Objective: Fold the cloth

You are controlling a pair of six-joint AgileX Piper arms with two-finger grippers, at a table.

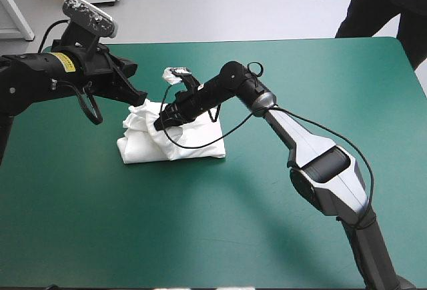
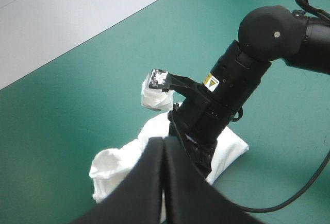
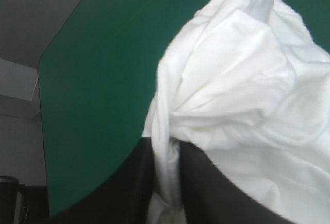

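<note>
You see the white T-shirt [image 1: 143,147] as a rumpled, partly folded bundle lying on the teal-green cover [image 1: 100,223], a little left of its middle, near edge fairly straight.

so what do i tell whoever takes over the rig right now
Left tool: shut, nothing seen in it, raised over the far left part of the T-shirt.
Right tool: slightly open and opening on the T-shirt, a bunched fold still in it.
T-shirt: a rumpled, partly folded bundle near the middle of the teal-green table.
Done: gathered into a rough bundle.
Left: lay the held fold down, release, tidy the bundle.
</note>
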